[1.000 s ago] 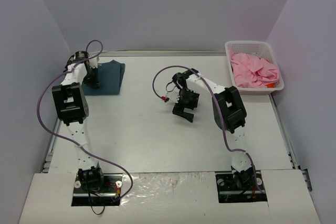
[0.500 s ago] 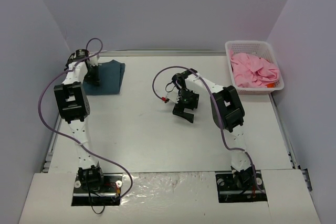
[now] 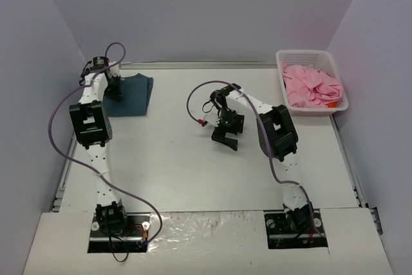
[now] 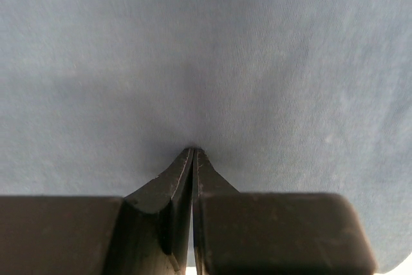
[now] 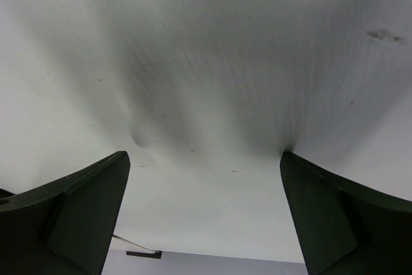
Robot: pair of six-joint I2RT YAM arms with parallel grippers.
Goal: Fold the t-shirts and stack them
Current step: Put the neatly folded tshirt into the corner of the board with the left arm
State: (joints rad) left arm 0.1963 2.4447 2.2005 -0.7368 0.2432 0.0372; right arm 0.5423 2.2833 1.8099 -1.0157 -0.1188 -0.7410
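Observation:
The dark teal-blue t-shirt (image 3: 133, 94) lies folded flat at the far left of the table. It fills the left wrist view (image 4: 206, 49). My left gripper (image 3: 116, 91) is shut, with its tips (image 4: 193, 152) resting against the shirt's top surface near its left edge; no cloth shows between the jaws. The pink t-shirt (image 3: 311, 86) lies crumpled in the white basket (image 3: 308, 53) at the far right. My right gripper (image 3: 225, 140) is open and empty over the bare table near the middle, and only the white tabletop shows between its fingers (image 5: 205, 159).
Grey walls close in the table on the left, back and right. A small red connector on a cable (image 3: 201, 122) hangs beside the right arm. The white basket stands in the far right corner.
My left gripper has slid a little toward the far edge on the teal-blue shirt. My right gripper has hardly moved.

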